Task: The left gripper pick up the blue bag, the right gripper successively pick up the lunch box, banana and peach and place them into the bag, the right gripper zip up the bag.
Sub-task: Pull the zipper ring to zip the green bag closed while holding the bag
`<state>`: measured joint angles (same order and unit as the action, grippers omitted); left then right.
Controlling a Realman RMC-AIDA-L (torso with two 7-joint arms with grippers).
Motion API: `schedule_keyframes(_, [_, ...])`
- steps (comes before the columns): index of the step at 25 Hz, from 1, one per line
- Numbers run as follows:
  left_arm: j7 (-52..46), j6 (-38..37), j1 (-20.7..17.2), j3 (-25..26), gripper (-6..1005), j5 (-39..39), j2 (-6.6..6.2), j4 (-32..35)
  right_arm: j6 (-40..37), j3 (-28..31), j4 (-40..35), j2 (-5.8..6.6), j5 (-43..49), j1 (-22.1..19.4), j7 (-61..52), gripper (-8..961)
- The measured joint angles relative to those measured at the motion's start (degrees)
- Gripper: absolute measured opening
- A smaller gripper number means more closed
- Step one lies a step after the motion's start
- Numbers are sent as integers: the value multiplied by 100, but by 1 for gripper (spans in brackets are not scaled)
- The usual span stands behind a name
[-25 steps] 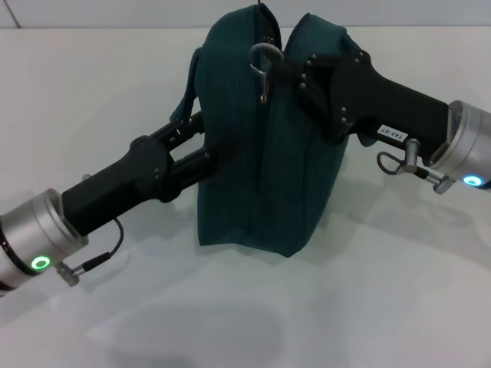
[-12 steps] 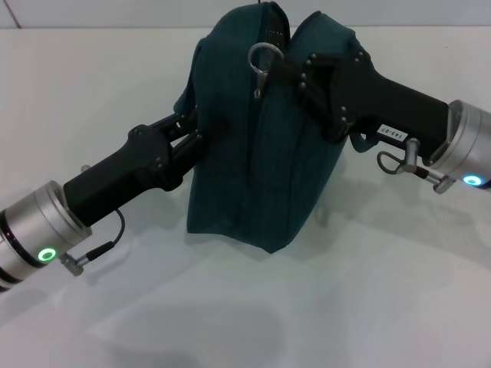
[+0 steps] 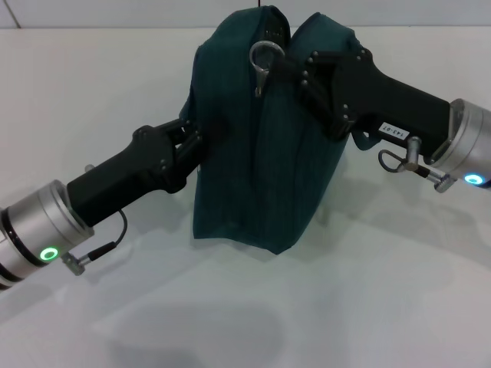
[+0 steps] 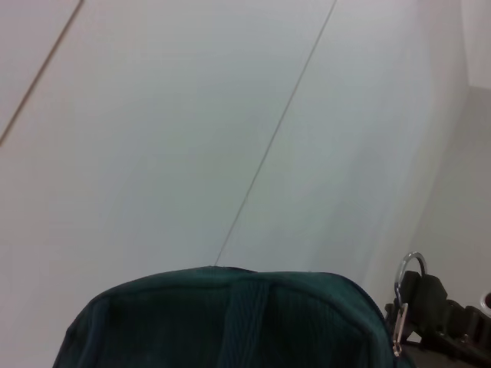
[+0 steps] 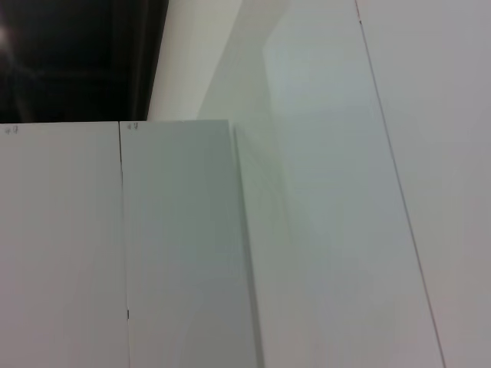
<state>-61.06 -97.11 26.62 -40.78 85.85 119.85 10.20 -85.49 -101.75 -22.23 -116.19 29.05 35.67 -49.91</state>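
Head view: a plain white table (image 3: 245,307) carries the work. The blue bag (image 3: 261,153) stands upright at its centre, top seam open, the ring zipper pull (image 3: 262,61) hanging at the near top edge. The left gripper (image 3: 192,138) reaches in from the left and meets the bag's left side by a handle strap; its fingertips sit against the fabric and whether they grip cannot be told. The right gripper (image 3: 295,73) comes from the right, lying across the bag's top right shoulder just beside the zipper pull; its fingers merge with the dark fabric, but it is shut. Left wrist view: pale wall panels fill the background, the bag's rounded top (image 4: 230,322) lies below, with the ring pull (image 4: 403,295) at its far end beside the right gripper's black body. Right wrist view: only white panels and a dark opening.
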Motion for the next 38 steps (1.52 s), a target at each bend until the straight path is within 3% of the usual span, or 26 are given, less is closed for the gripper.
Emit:
schedule_keyframes(11, [-7, 13, -31, -53, 78, 161, -34, 47, -10, 64, 15, 20, -409, -40, -77, 5])
schedule_keyframes(20, [16, -73, 1, -138, 63, 716, -44, 63, 383, 90, 45, 18, -458, -22, -552, 5])
schedule_keyframes(27, [186, -469, -49, -549, 62, 745, -66, 89, 486, 108, 63, 20, -574, -43, -688, 6])
schedule_keyframes(38, [191, -497, -279, -532, 59, 745, -52, 237, 547, 156, 69, 21, -590, -78, -739, 6])
